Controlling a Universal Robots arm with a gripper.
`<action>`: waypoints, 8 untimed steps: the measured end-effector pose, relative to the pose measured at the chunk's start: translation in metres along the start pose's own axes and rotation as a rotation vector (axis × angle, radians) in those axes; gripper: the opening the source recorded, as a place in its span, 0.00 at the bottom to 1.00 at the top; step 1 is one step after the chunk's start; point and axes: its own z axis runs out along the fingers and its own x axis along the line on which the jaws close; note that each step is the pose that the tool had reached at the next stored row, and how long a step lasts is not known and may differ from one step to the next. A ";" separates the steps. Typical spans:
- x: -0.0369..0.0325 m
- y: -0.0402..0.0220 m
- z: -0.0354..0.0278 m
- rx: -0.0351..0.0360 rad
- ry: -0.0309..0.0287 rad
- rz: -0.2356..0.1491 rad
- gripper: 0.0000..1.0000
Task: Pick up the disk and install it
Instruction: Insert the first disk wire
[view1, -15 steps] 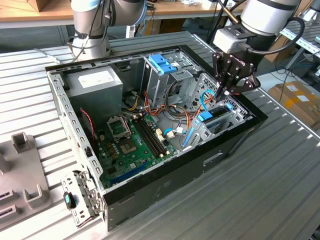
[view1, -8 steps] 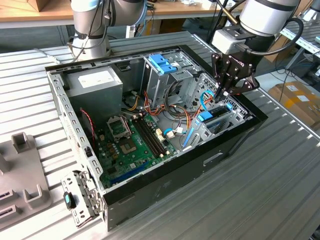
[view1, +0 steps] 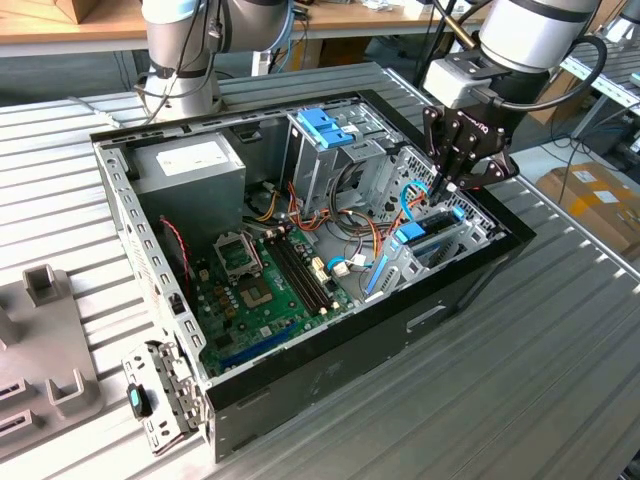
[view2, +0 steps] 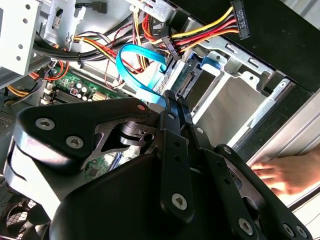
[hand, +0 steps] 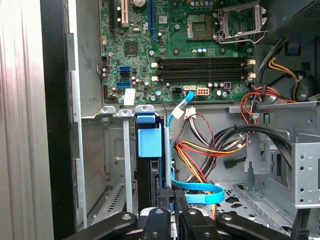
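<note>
The disk (view1: 425, 230) stands on edge in a slot of the metal bay at the open computer case's (view1: 330, 375) end on the exterior view's right. Its blue rail (hand: 149, 142) faces up in the first wrist view, and its connector end (view2: 186, 80) shows in the second wrist view. My gripper (view1: 445, 190) hangs straight down over that bay. The fingers (hand: 173, 197) are nearly shut, most likely with something thin between them. Their tips (view2: 172, 102) sit right at the disk's edge; I cannot tell whether they touch it.
A blue flat cable (hand: 200, 192) and bundled coloured wires (view2: 200, 32) run close beside the fingers. The motherboard (view1: 260, 290), the grey power-supply box (view1: 190, 165) and the drive cage with its blue bracket (view1: 325, 130) fill the case. A person's hand (view2: 285, 172) rests outside the case wall.
</note>
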 end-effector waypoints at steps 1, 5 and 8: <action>0.0006 0.0000 0.0002 0.0000 -0.0003 0.000 0.16; 0.0043 -0.0002 0.0003 0.0000 -0.0002 0.000 0.16; 0.0054 -0.0002 0.0017 0.0001 -0.0003 0.000 0.16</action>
